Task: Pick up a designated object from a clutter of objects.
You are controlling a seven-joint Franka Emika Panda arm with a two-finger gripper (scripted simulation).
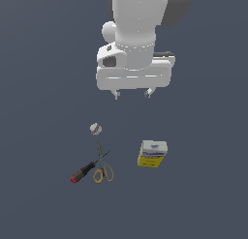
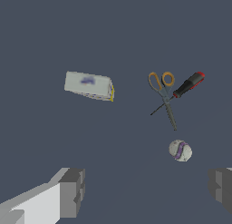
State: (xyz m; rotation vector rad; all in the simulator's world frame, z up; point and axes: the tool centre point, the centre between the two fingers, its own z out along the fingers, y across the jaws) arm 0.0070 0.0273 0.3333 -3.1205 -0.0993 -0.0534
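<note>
Standing on the dark grey floor (image 1: 43, 88) in the lower right of the exterior view, the yellow-and-white carton (image 1: 152, 154) shows its white top with blue lettering and its yellow lower part. It sits well apart from the other 3 items, which cluster toward the exterior view's left: the small white ball (image 1: 96, 129), the orange-handled scissors (image 1: 102, 164) just below it in the frame, and the red-and-black-handled screwdriver (image 1: 83, 172), whose shaft crosses the scissors near their pivot. Above them all, in the upper middle of the frame, hangs the gripper (image 1: 132, 94) with its 2 fingers spread wide and nothing between them. It touches none of the items.
</note>
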